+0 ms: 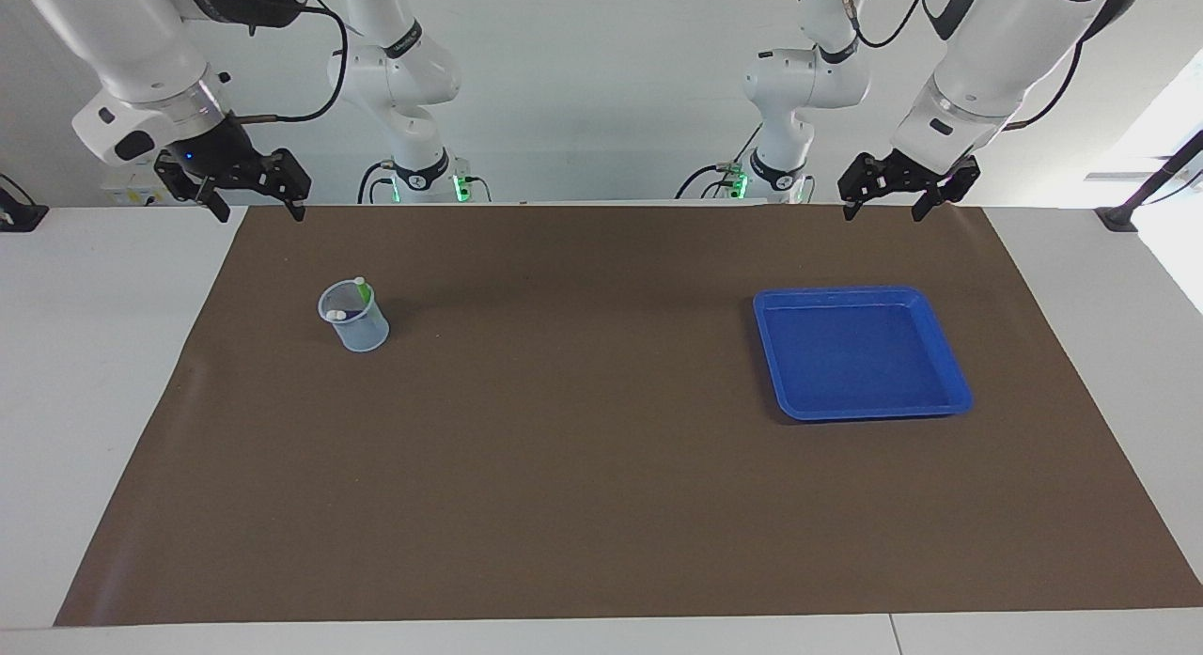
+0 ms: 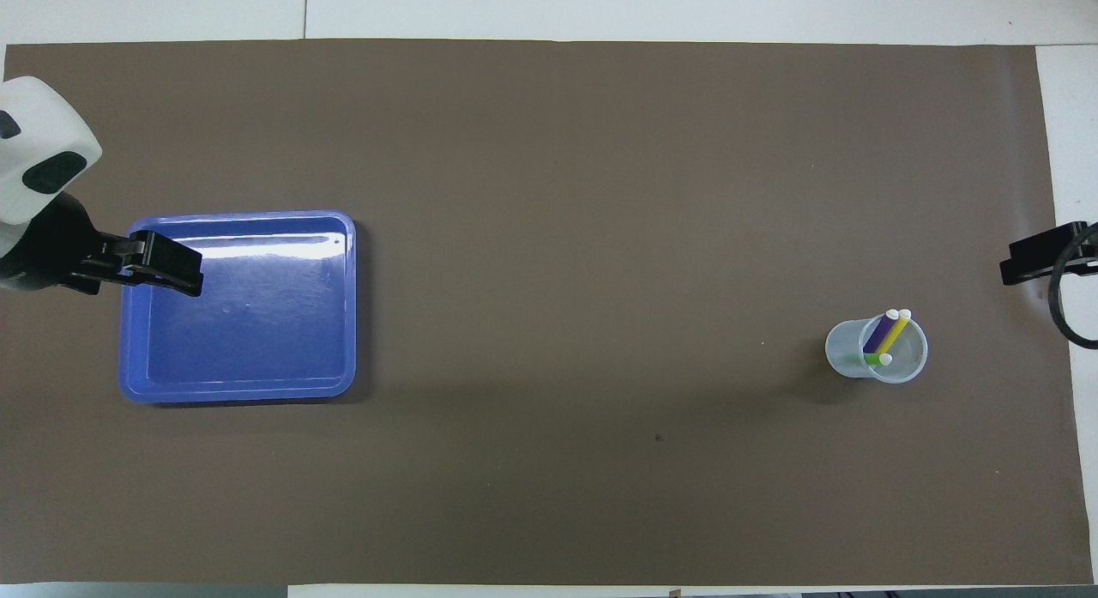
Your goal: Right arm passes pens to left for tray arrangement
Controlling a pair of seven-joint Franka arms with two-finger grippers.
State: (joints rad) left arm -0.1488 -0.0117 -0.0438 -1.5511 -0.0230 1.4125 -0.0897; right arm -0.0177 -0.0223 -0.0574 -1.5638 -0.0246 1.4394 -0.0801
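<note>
White wall (image 1: 601,91), perhaps a bright window (image 1: 1170,119)

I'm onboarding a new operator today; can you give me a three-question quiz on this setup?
1. True or false: the blue tray already holds a pen.
2. Where are the three pens? A) on the mat B) in the translucent cup C) in a gripper
3. Fill in: the cup stands toward the ____ arm's end of the table.

The left gripper and right gripper wait raised and open, holding nothing.

Key: 1 false; 2 B; 3 right.
</note>
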